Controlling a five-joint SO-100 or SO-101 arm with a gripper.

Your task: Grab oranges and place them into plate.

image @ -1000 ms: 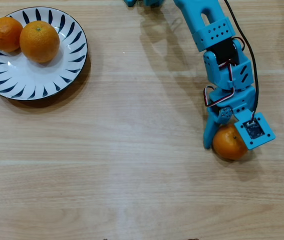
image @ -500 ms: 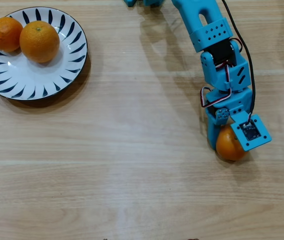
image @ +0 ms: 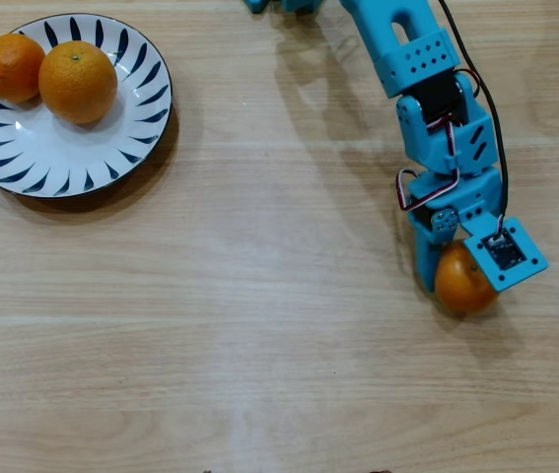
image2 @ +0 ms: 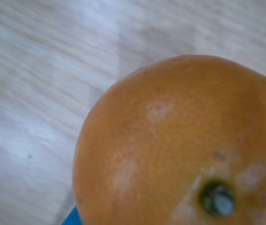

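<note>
**Orange in the hand, two on the plate**

Pale wood planks with light grain make up the surface (image: pixel 259 325) across the whole overhead view. At its top left corner sits the plate (image: pixel 23 163), white with dark blue strokes round the rim, its left edge cut by the frame. Two oranges lie on the plate's upper part, touching each other: a smaller one (image: pixel 10 67) at the left and a larger one (image: pixel 78 81) just right of it, its green stem dot facing up.

Well apart from the plate, at the right of this view, the blue arm (image: pixel 412 59) reaches down from the top edge, with a black cable running along its right side. Its hand (image: pixel 454 279) is closed narrowly round a third orange (image: pixel 459 288), which shows below and left of the small square camera block mounted on the wrist. One blue finger (image: pixel 423 264) presses the fruit's left side; the other is hidden under the camera block. Whether the fruit touches the surface or is lifted off it cannot be told from above.

Seen from the wrist, the third orange (image2: pixel 170 150) fills most of the picture, dimpled skin close and slightly blurred, its green stem dot at the lower right. Behind it the surface (image2: pixel 43 70) runs in pale streaks. A sliver of blue shows at the bottom edge beneath the fruit.
</note>
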